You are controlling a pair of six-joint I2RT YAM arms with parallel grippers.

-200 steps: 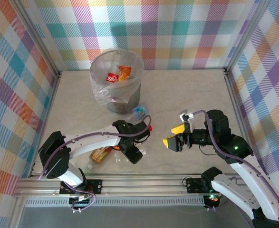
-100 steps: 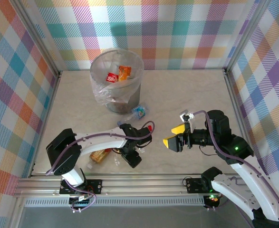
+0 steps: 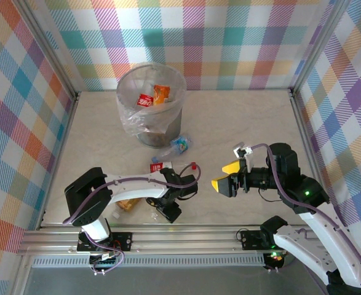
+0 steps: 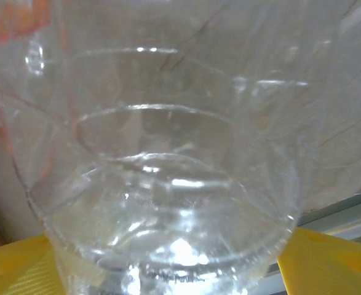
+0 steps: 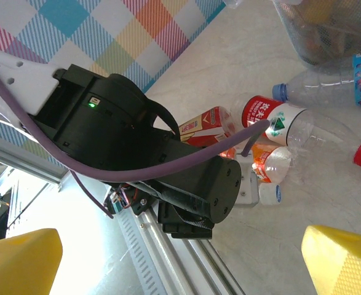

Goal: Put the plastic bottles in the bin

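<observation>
Clear bottle (image 4: 168, 184): transparent glossy plastic, ribbed, bright highlights.
Bin (image 3: 171, 129) liner (image 3: 131, 120): crinkly clear film, shiny.
Table (image 3: 248, 123): pale marbled, smooth, matt.
Right gripper (image 3: 225, 175) fingers (image 5: 343, 264): yellow plastic, fine-textured, matt.
Left arm housing (image 5: 125, 117): black plastic, satin sheen.
Its cable (image 5: 137, 173): purple, smooth.
Front rail (image 3: 186, 247): brushed bare metal.
Walls (image 3: 229, 37): matt plaid print.

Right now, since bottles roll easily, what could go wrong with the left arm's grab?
1. The clear bottle between the left fingers is smooth and round; closing may squeeze it out or crumple it.
2. The orange bottle lies close by; the arm may knock it rolling.
3. The blue-label bottle lies at the foot of the bin; a low carry could hit it.
</observation>
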